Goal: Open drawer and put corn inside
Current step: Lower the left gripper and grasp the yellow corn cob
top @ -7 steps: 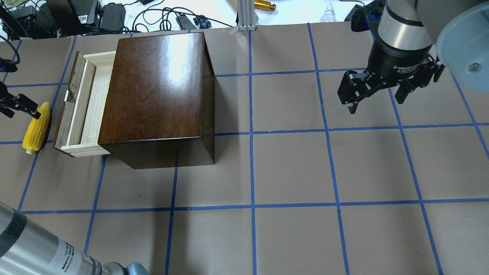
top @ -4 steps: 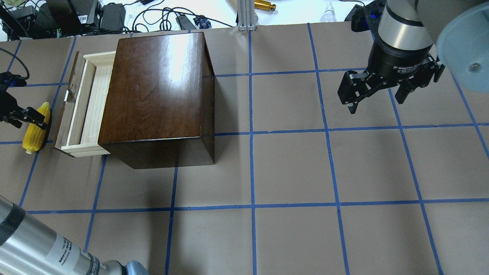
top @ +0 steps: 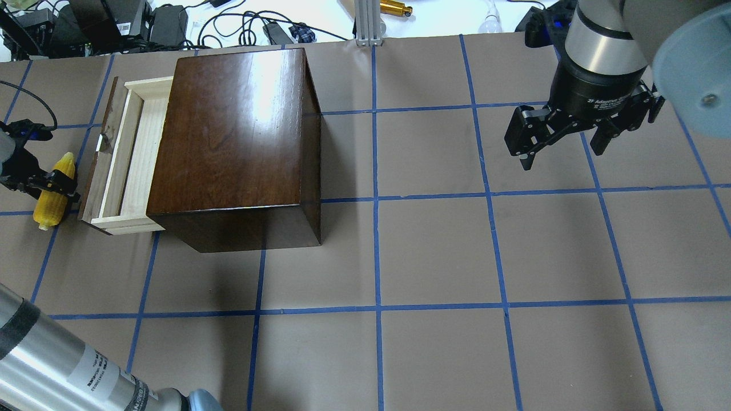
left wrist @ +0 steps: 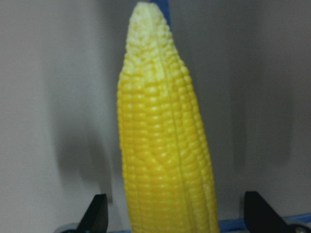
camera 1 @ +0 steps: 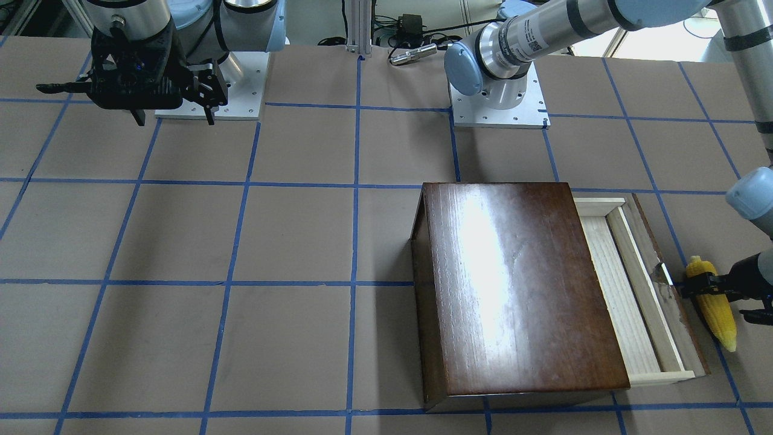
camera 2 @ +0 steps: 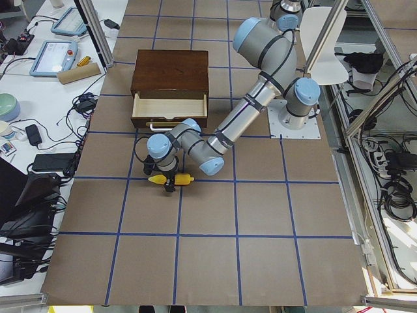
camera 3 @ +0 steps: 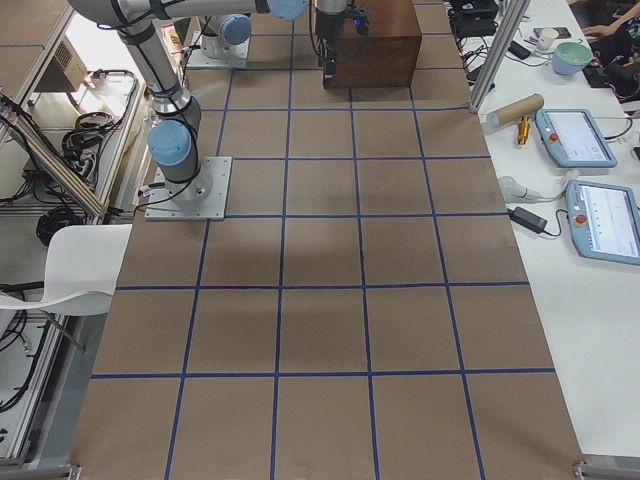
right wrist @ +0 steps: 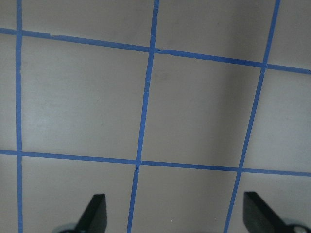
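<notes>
1. left gripper is spread wide, straddling the corn; gaps on both sides, nothing gripped
2. corn's lying on the table, just beside the open drawer
3. right gripper is wide open too, empty; well apart from the box

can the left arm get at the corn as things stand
Probably yes: the left end effector is open and straddles the corn, its fingers on either side with nothing else between them.
</notes>
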Motion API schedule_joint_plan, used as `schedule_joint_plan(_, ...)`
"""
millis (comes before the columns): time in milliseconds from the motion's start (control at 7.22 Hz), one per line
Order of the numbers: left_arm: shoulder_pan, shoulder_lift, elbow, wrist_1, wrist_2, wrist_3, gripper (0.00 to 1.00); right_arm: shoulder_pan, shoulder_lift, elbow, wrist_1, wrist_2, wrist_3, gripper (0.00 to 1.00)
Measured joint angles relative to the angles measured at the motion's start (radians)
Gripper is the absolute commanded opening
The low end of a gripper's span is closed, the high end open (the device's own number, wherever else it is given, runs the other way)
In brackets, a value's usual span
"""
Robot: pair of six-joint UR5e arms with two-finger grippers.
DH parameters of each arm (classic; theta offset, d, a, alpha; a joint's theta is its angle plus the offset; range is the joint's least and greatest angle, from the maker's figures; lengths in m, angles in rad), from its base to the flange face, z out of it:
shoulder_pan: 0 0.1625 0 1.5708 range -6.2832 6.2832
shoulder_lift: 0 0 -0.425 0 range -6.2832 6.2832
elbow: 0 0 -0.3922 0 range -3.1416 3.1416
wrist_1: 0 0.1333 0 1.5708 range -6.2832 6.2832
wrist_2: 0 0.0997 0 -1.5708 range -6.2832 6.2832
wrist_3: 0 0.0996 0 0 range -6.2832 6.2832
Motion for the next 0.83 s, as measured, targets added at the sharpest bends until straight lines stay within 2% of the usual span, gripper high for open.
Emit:
schedule_joint_plan(277,0.000,-0.001,-0.001,0.007,-0.002,0.000,0.03,0.000,0.000,0.000,0.000,-0.001,0.000,1.00)
schedule_joint_plan(415,0.000,0.000,-0.002,0.014,-0.003,0.000,0.00,0.000,0.000,0.000,0.000,-0.001,0.000,1.00)
schedule_joint_plan(831,0.000,0.005,-0.003,0.019,-0.003,0.002,0.00,0.000,0.000,0.000,0.000,-0.001,0.000,1.00)
